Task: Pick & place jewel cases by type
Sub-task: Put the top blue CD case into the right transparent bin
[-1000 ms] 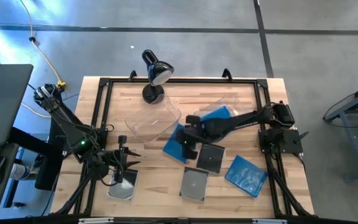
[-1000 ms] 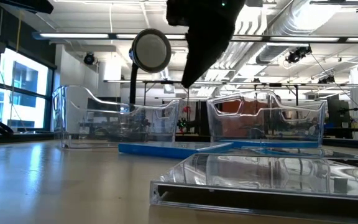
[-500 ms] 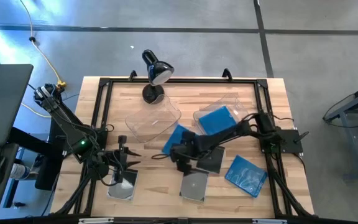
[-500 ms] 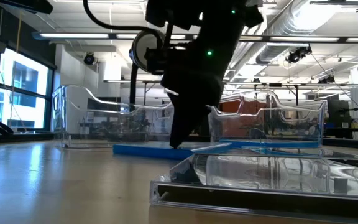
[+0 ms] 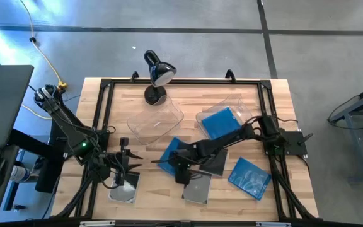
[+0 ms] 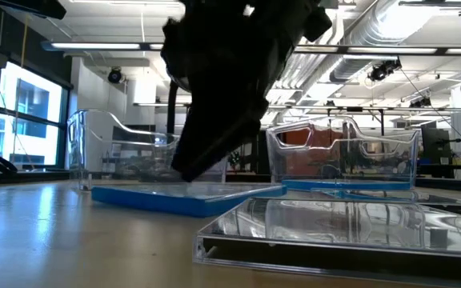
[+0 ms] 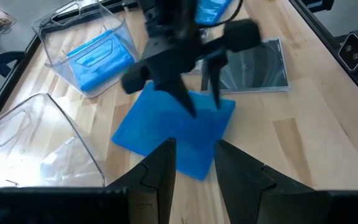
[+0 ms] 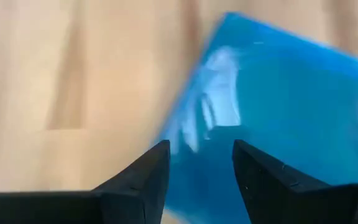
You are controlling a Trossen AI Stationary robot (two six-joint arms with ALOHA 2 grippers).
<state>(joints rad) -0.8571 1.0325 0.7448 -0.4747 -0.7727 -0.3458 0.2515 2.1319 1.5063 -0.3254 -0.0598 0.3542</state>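
Bare wood lies open ahead of the right gripper (image 5: 169, 165), fingers apart, straddling the edge of a flat blue jewel case (image 5: 172, 151). Three blue cases show, one inside a clear bin (image 5: 247, 108). The left gripper (image 5: 123, 169), fingers apart, hovers beside a grey case (image 5: 123, 189).

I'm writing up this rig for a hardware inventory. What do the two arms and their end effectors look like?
Both arms are dark, near-black, jointed and slender. The left arm shows a small green light and black cabling near its base. The right arm carries thin black cables near its base. Each end effector has two dark tapered fingers: the left end effector and the right end effector.
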